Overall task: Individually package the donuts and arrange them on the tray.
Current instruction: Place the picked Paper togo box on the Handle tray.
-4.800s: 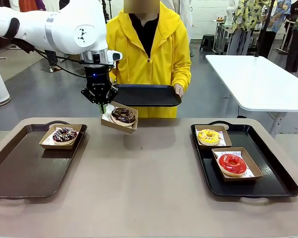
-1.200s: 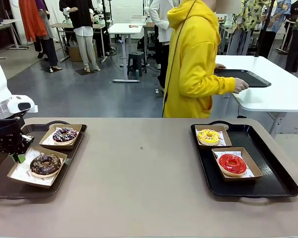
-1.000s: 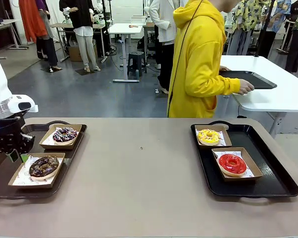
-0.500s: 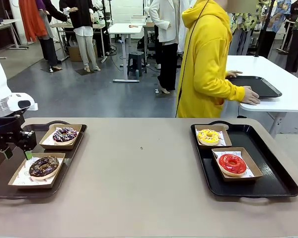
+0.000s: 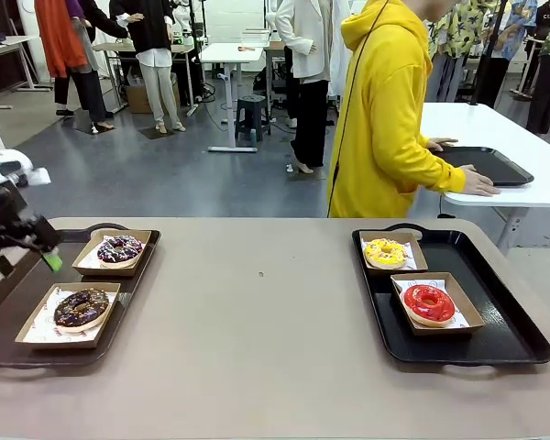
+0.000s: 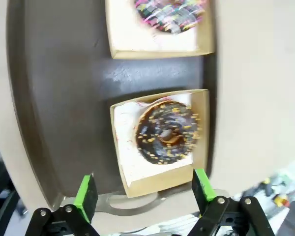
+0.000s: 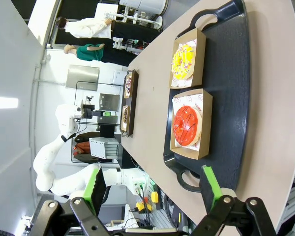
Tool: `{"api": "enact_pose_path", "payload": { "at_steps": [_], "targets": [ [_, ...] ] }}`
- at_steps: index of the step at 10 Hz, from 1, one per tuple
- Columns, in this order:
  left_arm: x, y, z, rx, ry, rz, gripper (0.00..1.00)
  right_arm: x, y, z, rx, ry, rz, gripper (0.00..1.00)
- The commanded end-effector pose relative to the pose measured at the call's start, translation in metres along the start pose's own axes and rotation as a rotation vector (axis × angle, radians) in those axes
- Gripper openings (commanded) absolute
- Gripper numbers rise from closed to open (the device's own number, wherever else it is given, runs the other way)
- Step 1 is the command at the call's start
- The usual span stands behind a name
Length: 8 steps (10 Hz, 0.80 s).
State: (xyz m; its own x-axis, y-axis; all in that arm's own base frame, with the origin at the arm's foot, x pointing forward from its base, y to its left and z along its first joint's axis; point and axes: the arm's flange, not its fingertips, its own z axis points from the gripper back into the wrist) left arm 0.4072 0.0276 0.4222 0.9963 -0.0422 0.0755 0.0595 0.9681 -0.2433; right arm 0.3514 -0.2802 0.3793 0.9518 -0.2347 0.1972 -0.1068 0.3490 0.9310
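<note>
Now your left gripper has let go — jaws wide, lifting off the crumb donut, boxed on the tray — all four look placed.

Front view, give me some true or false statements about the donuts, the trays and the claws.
1. The red-glazed donut sits on the right tray. True.
2. The left claw grips a box. False: its jaws are open, above the left tray, holding nothing.
3. Both chocolate donuts are boxed on the left tray. True: the crumb-topped donut is nearer, the sprinkled donut behind it.
4. The yellow donut lies bare on the table. False: it is boxed on the right tray.
5. The right claw is open. True.
</note>
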Motion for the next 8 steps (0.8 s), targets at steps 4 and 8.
{"api": "enact_pose_path", "payload": {
  "at_steps": [4, 8],
  "targets": [
    [-0.020, 0.114, 0.078, -0.627, -0.149, 0.079, 1.00, 0.000, 0.001, 0.000, 0.003, -0.002, 0.001, 1.00],
    [-0.054, 0.202, 0.064, -0.864, -0.219, 0.218, 1.00, 0.000, 0.001, 0.000, 0.003, -0.002, 0.001, 1.00]
  ]
}}
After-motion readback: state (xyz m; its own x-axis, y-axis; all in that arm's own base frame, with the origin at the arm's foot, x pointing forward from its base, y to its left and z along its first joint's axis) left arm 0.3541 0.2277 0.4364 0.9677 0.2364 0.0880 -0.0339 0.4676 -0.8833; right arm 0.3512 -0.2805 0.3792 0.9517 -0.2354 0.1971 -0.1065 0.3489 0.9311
